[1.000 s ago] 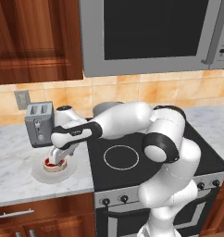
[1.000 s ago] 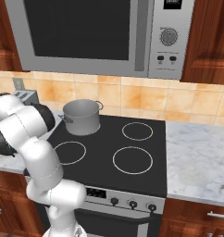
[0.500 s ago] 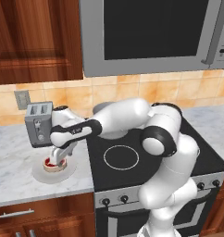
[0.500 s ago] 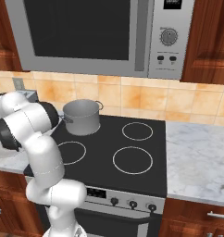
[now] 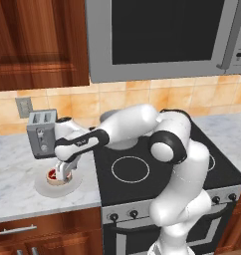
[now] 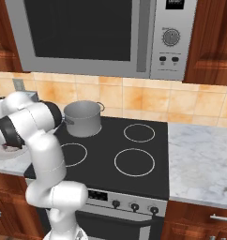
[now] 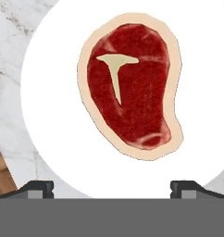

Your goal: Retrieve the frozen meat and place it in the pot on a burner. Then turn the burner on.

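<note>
Since the earlier frames the arm has leaned a little further toward the toaster side of the counter and the hand has settled slightly lower over the plate; nothing else in the scene has shifted, and the base looks parked.

Gripper [image 5: 59,174]: jaws spread wide, nothing between them. In the hand view the two finger tips [image 7: 36,187] stand well apart at the near edge of the plate [image 7: 49,139], with the frozen meat [image 7: 130,90] lying ahead of them, untouched.

Frozen meat: flat on the plate, roughly central, red centre with pale fatty rim. Plate sits on the marble counter [image 5: 13,169] just in front of the toaster [image 5: 42,132] and beside the stove [image 5: 157,169].

Pot [image 6: 82,117]: upright on the rear burner of the stove nearest the toaster, no lid (its inside is not visible from the right base view, but nothing suggests it holds anything).

Progress, judged from the layout:
- Approach to the meat: essentially done; hand is directly above it.
- Grasp: not yet made. Whether the fingers are low enough to close on so thin a piece is hard to tell from the left base view, where the hand partly hides the plate.
- Carry to pot, release into pot: not yet done.
- Burner knob [image 6: 116,204] on the stove front: untouched, no ring glowing.

Early stage, then; every scoring step is still open.
</note>
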